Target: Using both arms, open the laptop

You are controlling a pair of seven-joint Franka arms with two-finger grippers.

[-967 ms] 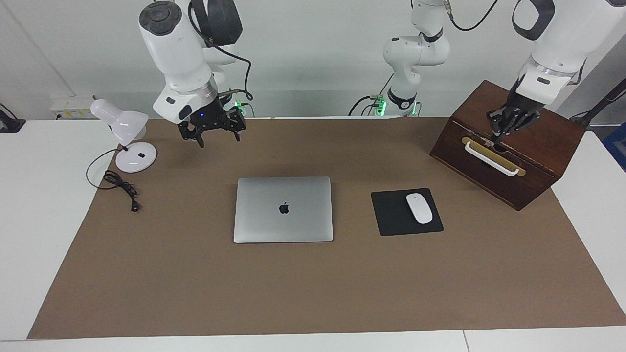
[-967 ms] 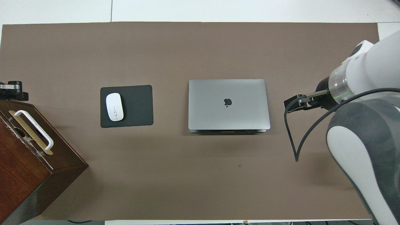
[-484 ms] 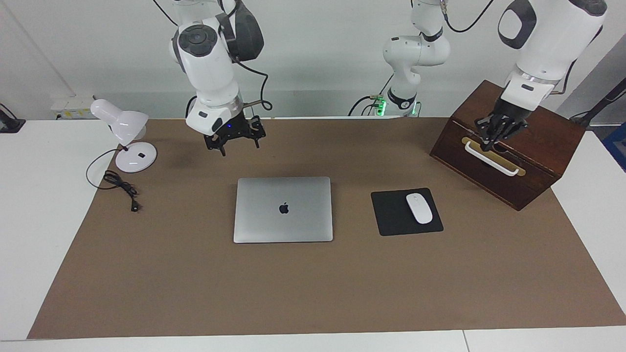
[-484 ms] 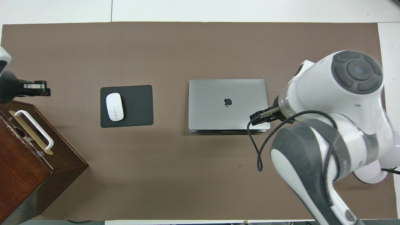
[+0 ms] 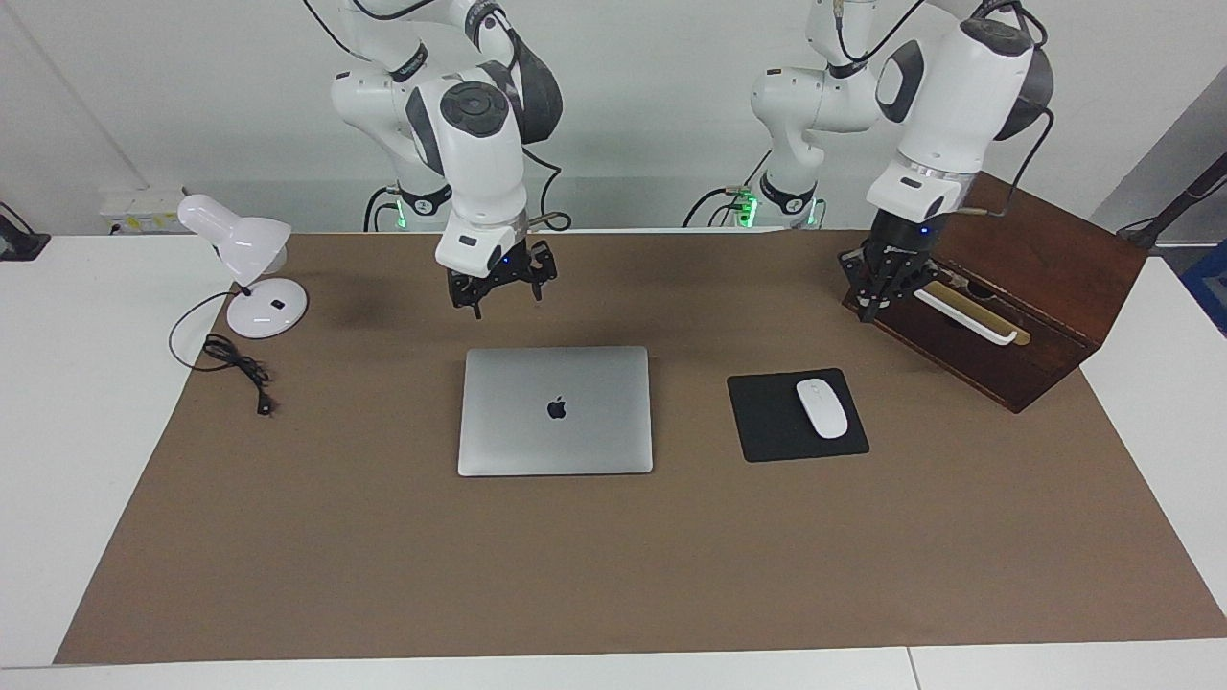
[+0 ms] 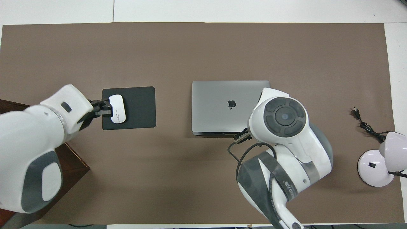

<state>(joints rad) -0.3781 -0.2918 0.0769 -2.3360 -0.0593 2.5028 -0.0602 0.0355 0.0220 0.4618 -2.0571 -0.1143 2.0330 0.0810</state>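
Observation:
The silver-grey laptop [image 5: 556, 410] lies shut, apple logo up, in the middle of the brown mat; it also shows in the overhead view [image 6: 222, 105]. My right gripper [image 5: 500, 285] hangs open and empty in the air over the mat, just off the laptop's edge nearer the robots. In the overhead view the right arm's own wrist [image 6: 286, 117] covers it and one laptop corner. My left gripper [image 5: 884, 283] hangs over the mat beside the wooden box [image 5: 1035, 287], holding nothing. In the overhead view it [image 6: 102, 108] overlaps the mouse pad's edge.
A white mouse [image 5: 821, 408] sits on a black mouse pad [image 5: 767, 422] beside the laptop, toward the left arm's end. The wooden box has a white handle [image 5: 968, 314]. A white desk lamp [image 5: 251, 278] and its black cable [image 5: 235, 362] stand at the right arm's end.
Both arms have swung inward. The right gripper moved from beside the laptop to its near edge. The left gripper moved off the box's handle toward the mouse pad. The laptop stayed put.

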